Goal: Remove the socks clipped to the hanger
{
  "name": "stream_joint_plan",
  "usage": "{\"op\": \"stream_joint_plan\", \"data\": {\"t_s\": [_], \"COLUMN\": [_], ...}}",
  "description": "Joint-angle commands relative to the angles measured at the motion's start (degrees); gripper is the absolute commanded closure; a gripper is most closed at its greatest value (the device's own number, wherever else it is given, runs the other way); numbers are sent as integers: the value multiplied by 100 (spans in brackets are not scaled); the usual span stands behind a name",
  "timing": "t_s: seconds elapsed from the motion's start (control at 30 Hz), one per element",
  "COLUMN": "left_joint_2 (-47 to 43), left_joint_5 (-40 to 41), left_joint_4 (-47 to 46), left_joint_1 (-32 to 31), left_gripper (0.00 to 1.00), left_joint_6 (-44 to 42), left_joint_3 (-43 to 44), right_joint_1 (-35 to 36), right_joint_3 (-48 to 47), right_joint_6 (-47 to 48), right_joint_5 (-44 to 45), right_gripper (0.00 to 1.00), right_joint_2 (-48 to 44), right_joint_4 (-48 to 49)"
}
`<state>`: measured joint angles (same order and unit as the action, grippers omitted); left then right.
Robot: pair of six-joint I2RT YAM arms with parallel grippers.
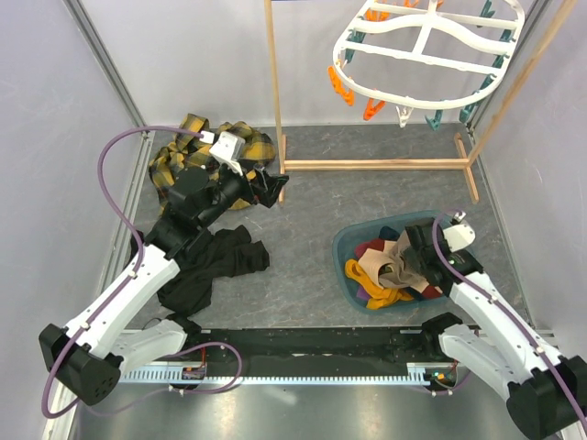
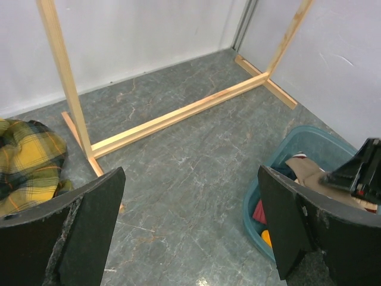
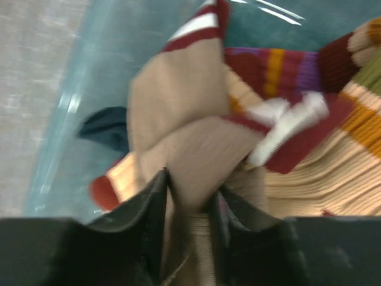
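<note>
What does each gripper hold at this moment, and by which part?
Left gripper: open, nothing. Right gripper: a bunched fold of the beige sock sits between its fingers; the blurred picture does not show whether it is pinched.

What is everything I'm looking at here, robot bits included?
hanger: one, white, orange and teal clips, hanging back right, no socks seen on it
wooden frame: one, pale wood, at the back
plaid shirt: one, yellow and black, back left
black garment: one, black, near left
basin: one, teal, near right
socks: several, maroon-striped, mustard, beige, heaped in the basin
left gripper: one, black, open and empty, near the shirt
right gripper: one, black, over the basin, beige sock between its fingers, grip unclear
</note>
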<state>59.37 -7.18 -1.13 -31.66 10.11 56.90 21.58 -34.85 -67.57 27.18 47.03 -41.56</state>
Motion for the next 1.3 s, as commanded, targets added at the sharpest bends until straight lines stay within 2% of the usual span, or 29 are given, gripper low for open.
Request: {"op": "stream_joint_plan", "data": {"t_s": [0.0,0.23,0.4,0.43,0.57,0.67,0.73,0.8,0.9,1.0,1.1,1.13,1.23,1.27], "left_joint_2": [-198,-172,-163,-163,-154,-110,-102,-93,-66,-75,-110,-136,-207,-233], "left_joint_5": [357,252,279,287,287,270,217,226,208,94,-20,-107,-353,-459], "left_joint_4": [-371,-380,-380,-380,-380,-380,-380,-380,-380,-380,-371,-371,-336,-336], "left_joint_1": [-33,-42,-42,-42,-42,-42,-42,-42,-42,-42,-51,-68,-121,-147], "left_gripper": [1,1,1,1,1,1,1,1,1,1,1,1,1,1], "left_joint_6": [-62,44,44,44,53,61,61,53,53,114,123,106,-9,-18], "left_joint_3": [-101,-101,-109,-109,-118,-118,-118,-109,-109,-92,-74,-57,-4,13], "right_joint_1": [4,4,4,4,4,4,4,4,4,-5,4,-5,4,4], "right_joint_3": [-153,-1206,-1726,-1770,-1543,-763,116,835,1156,745,157,15,-504,-740], "right_joint_6": [121,578,999,1035,1027,694,431,272,270,788,1394,1631,2956,3282], "right_joint_5": [446,1105,1281,1229,615,-132,-791,-838,-504,-117,121,77,-387,-798], "right_gripper": [53,41,41,43,67,75,79,84,87,84,73,66,56,53], "right_joint_2": [263,176,-70,-105,-264,-422,-440,-405,-413,-422,-440,-449,-423,-405], "right_joint_4": [-44,-581,-643,-634,-258,286,595,895,1150,1177,1115,1106,1307,1335]}}
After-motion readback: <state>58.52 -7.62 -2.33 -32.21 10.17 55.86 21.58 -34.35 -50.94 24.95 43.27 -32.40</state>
